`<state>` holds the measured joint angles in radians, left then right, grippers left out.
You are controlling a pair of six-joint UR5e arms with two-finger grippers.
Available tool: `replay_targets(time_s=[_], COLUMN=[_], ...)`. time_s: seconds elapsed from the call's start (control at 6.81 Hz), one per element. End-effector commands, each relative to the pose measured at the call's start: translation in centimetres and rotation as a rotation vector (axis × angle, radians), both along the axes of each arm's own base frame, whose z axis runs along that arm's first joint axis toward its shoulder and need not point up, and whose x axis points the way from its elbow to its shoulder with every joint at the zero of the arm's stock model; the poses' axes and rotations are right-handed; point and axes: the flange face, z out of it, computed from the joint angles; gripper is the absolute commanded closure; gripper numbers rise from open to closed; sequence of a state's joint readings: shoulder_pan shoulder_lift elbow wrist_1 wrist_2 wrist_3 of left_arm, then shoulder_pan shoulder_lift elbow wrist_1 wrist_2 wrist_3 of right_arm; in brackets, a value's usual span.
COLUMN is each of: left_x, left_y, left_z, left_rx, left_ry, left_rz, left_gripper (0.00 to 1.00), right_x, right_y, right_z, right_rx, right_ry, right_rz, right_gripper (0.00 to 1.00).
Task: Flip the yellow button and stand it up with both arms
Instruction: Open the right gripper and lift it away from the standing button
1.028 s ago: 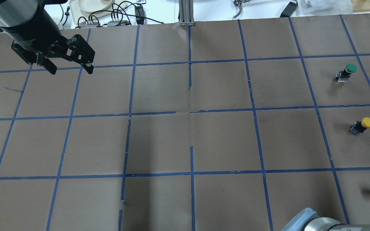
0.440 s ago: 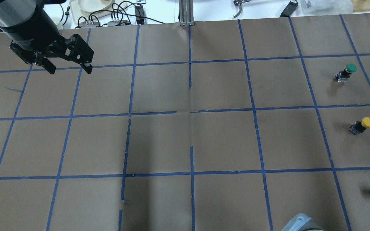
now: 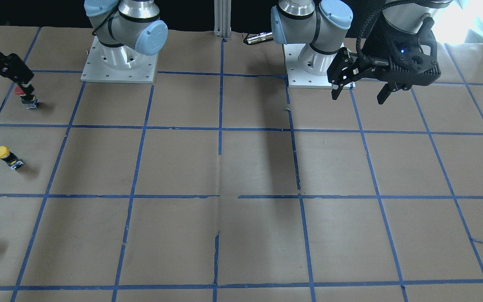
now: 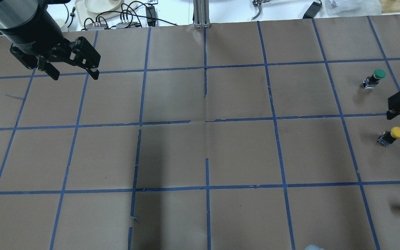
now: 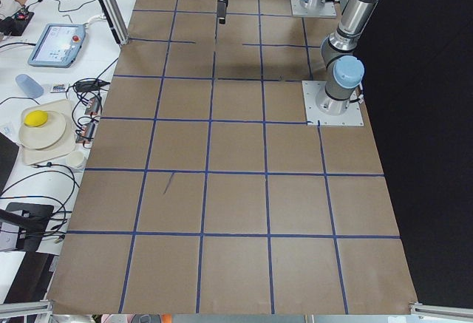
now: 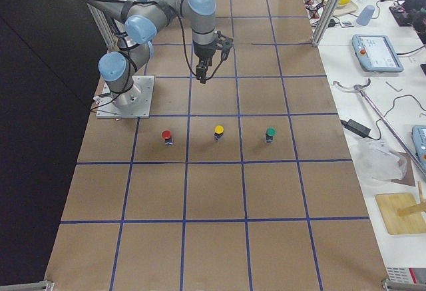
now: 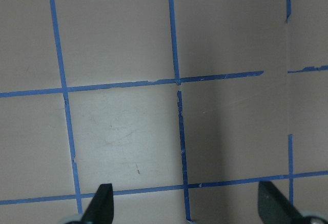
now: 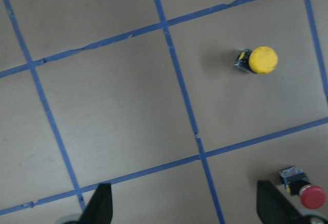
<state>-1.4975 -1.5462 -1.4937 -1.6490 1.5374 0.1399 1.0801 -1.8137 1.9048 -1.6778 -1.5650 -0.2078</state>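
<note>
Brown, blue-gridded surface [image 4: 200, 152]. Left tool [image 4: 75, 75] high above its own side, fingers spread wide, empty. Right tool [image 8: 185, 211] likewise spread wide and empty, hanging near the yellow button [image 4: 391, 134] but not touching it. Yellow button on the surface, cap up in the right-side view, in a row between red button [image 8: 310, 196] and green button [image 4: 377, 77].

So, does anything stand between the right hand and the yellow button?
Nothing visible does. Only bare paper lies between the right hand and the yellow button; the red button stands off to one side.

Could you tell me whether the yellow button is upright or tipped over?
Upright: the yellow button stands on its block, cap on top.
</note>
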Motion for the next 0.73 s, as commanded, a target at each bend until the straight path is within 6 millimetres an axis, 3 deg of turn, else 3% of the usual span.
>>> replay_targets(time_s=[0.0, 0.29, 0.59], left_x=[-0.1, 0.0, 0.0], left_y=[0.0, 0.0, 0.0], left_z=[0.1, 0.0, 0.0], left_rx=[-0.001, 0.002, 0.000], left_ry=[0.000, -0.004, -0.001], left_rz=[-0.001, -0.002, -0.002], left_gripper=[0.01, 0.01, 0.01], right_x=[10.0, 16.9, 19.6], right_y=[-0.5, -0.6, -5.5], right_z=[0.3, 0.1, 3.4], right_rx=[0.031, 0.045, 0.101], right_ry=[-0.008, -0.001, -0.004], right_rz=[-0.024, 0.145, 0.204], right_gripper=[0.00, 0.00, 0.00])
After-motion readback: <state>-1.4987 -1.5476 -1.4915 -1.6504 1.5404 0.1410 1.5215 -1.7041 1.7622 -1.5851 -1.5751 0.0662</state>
